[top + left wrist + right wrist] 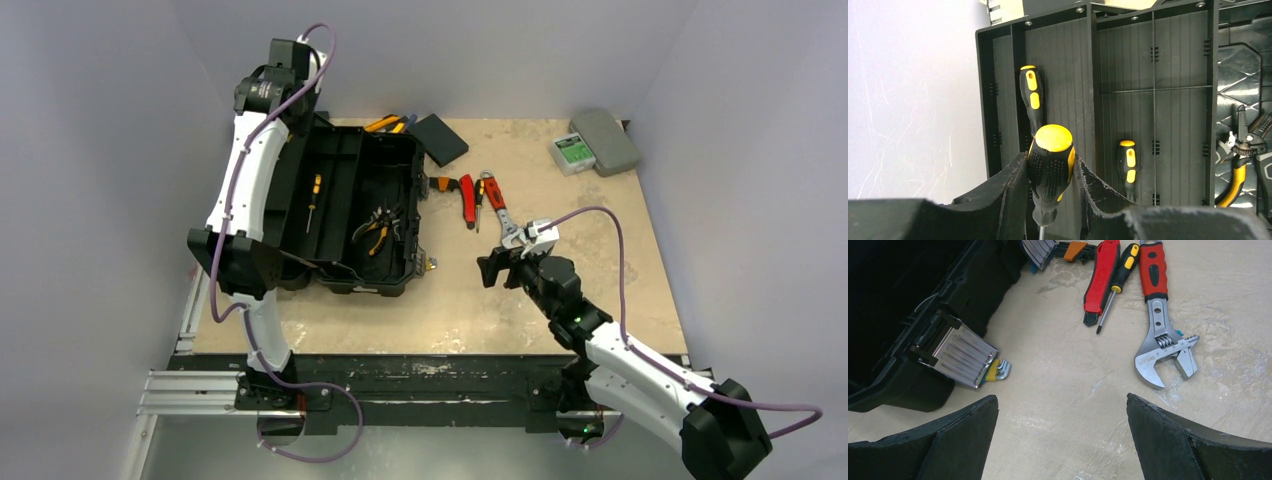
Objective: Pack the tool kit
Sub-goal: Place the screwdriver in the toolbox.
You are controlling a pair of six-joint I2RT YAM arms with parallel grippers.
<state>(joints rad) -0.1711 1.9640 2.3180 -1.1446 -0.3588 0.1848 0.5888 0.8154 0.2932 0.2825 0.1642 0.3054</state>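
One screwdriver in grip
You see the left gripper clamped on it at the toolbox; the right gripper stands wide apart near the wrench

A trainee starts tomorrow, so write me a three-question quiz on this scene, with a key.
1. True or false: the right gripper holds the wrench.
2. Fill in: the pliers lie inside the ____.
3. What does the left gripper hold? A pliers, B screwdriver, C wrench.

Key:
1. False. It is open above the table, and the wrench lies apart from it.
2. toolbox
3. B
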